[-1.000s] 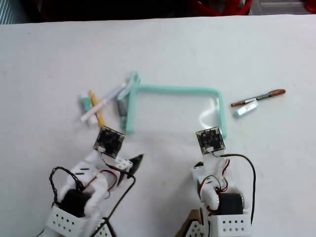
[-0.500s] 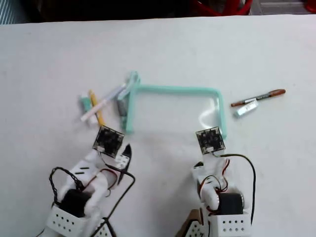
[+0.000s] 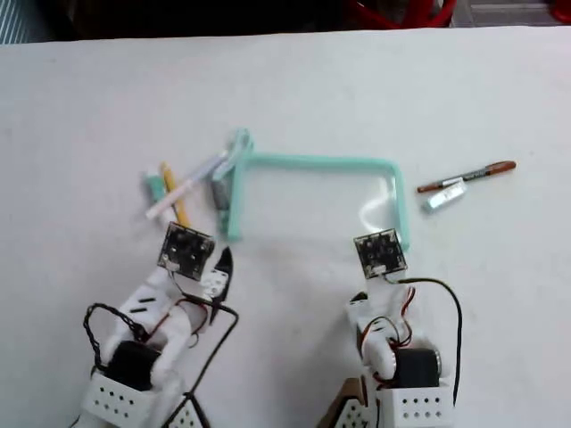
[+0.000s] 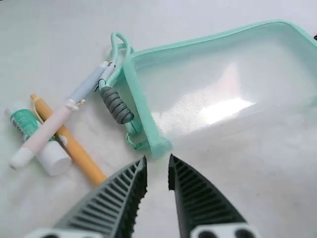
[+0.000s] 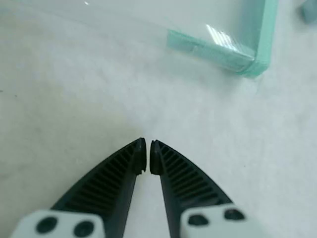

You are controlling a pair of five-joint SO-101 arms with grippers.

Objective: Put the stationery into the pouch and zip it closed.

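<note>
A clear pouch with a mint-green rim (image 3: 312,161) lies flat mid-table. By its left end lie a white pen (image 3: 187,185), a yellow pen (image 3: 174,201), a teal-and-white tube (image 3: 156,187) and a grey spiral piece (image 3: 219,192). My left gripper (image 4: 157,166) hovers just short of the pouch's near left corner (image 4: 157,148), fingers a narrow gap apart and holding nothing. The pens (image 4: 59,119) and tube (image 4: 34,136) lie beyond it to one side. My right gripper (image 5: 147,148) is shut and empty over bare table, short of the pouch's near right corner (image 5: 242,54).
A brown marker (image 3: 468,176) and a small white-grey item (image 3: 443,196) lie on the table right of the pouch. The white tabletop (image 3: 285,89) stretches wide beyond the pouch. Both arm bases stand at the near edge.
The left gripper's fingers have narrowed from a wide spread to a small gap, and the left wrist has shifted slightly left and toward the pouch. The right arm has not moved.
</note>
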